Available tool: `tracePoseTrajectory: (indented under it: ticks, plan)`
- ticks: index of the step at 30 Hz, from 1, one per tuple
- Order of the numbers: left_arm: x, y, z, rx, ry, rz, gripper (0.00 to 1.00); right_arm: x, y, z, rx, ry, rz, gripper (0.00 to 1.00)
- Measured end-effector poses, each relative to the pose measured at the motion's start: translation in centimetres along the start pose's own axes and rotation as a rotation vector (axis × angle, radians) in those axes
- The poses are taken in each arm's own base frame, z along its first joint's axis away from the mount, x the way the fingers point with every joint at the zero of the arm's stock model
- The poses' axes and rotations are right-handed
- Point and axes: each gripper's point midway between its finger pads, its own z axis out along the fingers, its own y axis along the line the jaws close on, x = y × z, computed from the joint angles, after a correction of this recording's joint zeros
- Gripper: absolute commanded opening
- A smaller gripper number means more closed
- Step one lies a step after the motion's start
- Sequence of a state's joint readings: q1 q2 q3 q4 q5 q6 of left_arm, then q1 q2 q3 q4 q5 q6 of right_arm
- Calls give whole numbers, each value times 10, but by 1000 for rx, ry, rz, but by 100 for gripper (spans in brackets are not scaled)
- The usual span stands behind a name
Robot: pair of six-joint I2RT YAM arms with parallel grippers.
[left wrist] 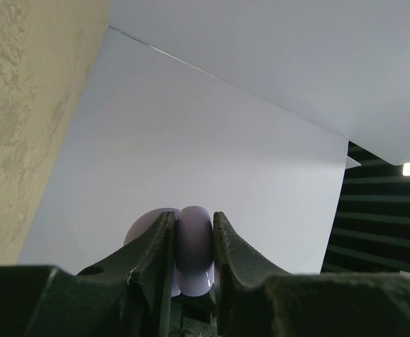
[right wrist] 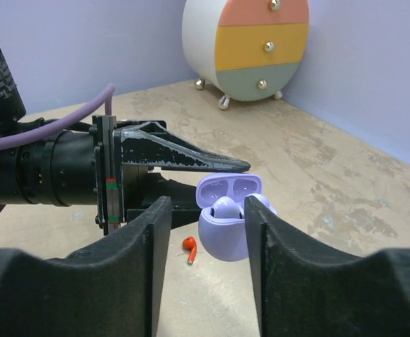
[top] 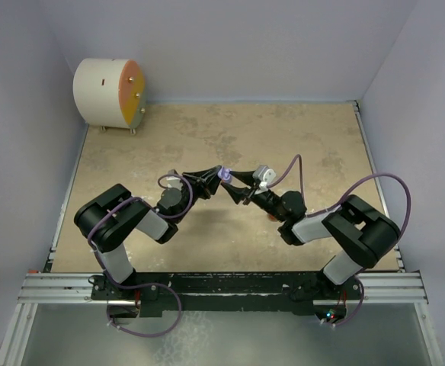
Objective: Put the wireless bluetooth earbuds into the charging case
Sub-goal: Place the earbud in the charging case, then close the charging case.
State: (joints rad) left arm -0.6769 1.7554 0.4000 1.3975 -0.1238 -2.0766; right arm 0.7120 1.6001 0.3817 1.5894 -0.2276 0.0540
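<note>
Two arms meet over the middle of the bench [top: 314, 145]. The left claw [left wrist: 193, 216] is clenched on the lavender charging case [right wrist: 222, 239], one finger on each side of its rounded body, and appears to hold it off the surface. The case stands open with its lid [right wrist: 229, 188] tipped up and back. Two lavender earbuds sit in the case, their rounded heads showing above the rim.

The right claw [right wrist: 206, 203] faces the case from the opposite side. Its jaws stand apart and grip nothing, and the case shows in the gap between them. Whether the right-hand finger touches the case I cannot tell.

One red earbud [right wrist: 189, 247] lies on the bench below and just left of the case, in the right wrist view. At the far left corner stands a round drawer cabinet [top: 108, 93] with orange, yellow and green fronts.
</note>
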Motion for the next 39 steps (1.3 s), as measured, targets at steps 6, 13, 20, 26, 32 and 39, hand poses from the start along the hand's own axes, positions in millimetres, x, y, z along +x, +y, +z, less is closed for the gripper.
tracePoseTrajectory:
  ticks: [6, 13, 20, 26, 32, 39]
  plan:
    - [-1, -1, 1, 4, -2, 1, 0, -15, 1, -4, 3, -34, -9, 59]
    - [-22, -11, 4, 25, -47, 29, 0, -57, -12, -25, 92, -125, -73, 67]
    - [-44, -28, 6, 32, -110, 79, 0, -173, -50, -32, 314, -370, -156, 68]
    - [-36, -49, 24, 45, -117, 123, 0, -153, -72, -11, 403, -224, -173, 70]
    - [-30, -74, 38, 68, -144, 165, 0, -74, -82, 9, 470, 61, -166, 73]
    - [-32, -84, 47, 63, -186, 202, 0, -48, -80, 8, 501, 140, -180, 76]
